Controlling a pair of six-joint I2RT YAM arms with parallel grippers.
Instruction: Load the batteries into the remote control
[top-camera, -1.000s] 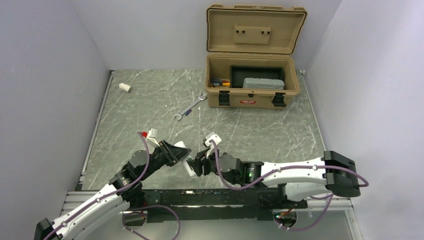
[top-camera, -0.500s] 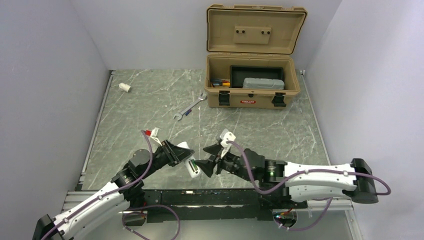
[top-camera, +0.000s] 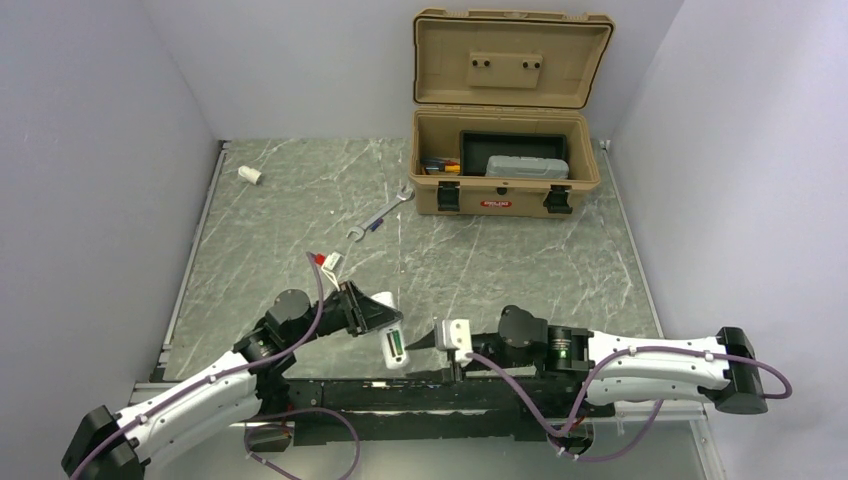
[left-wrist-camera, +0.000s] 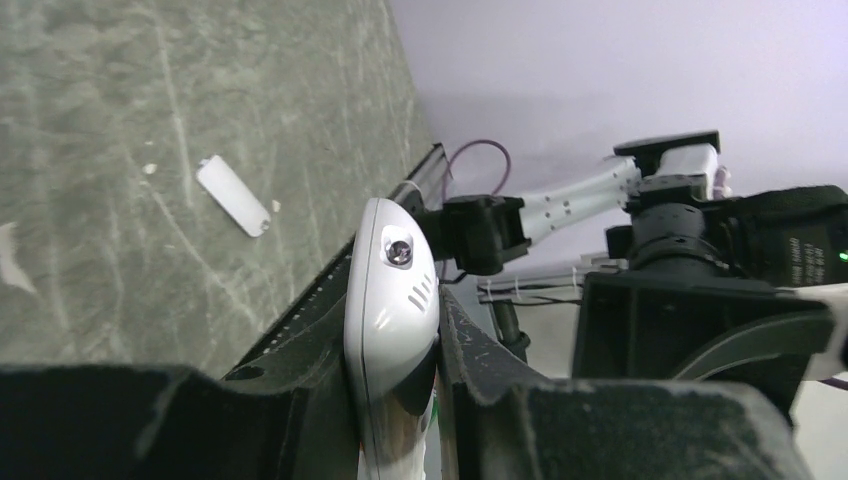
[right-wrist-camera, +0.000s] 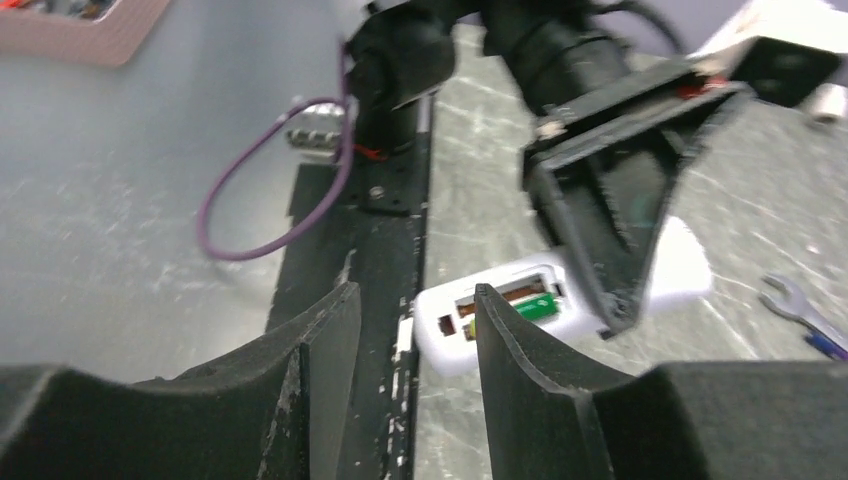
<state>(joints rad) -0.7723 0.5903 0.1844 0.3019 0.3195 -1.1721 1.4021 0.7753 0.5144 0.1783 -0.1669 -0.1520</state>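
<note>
My left gripper (top-camera: 383, 322) is shut on the white remote control (top-camera: 392, 345) and holds it well above the table's near edge, back side up. One green battery (top-camera: 394, 348) lies in its open compartment. In the left wrist view the remote (left-wrist-camera: 392, 290) is clamped edge-on between my fingers (left-wrist-camera: 392, 315). My right gripper (top-camera: 424, 341) is open and empty, just right of the remote and apart from it. In the right wrist view the remote (right-wrist-camera: 505, 315) with the green battery (right-wrist-camera: 538, 306) lies beyond my open gripper (right-wrist-camera: 415, 295); the slot beside the battery is bare. No other battery shows.
The white battery cover (left-wrist-camera: 232, 195) lies flat on the table. A silver wrench (top-camera: 380, 215) and a stubby white cylinder (top-camera: 250, 175) lie farther back. An open tan toolbox (top-camera: 505, 185) stands at the back right. A black rail (right-wrist-camera: 360, 250) runs along the near edge.
My right gripper has drawn back from the remote, to the right and toward the near edge, and is now empty. My left gripper moved slightly right with the remote.
</note>
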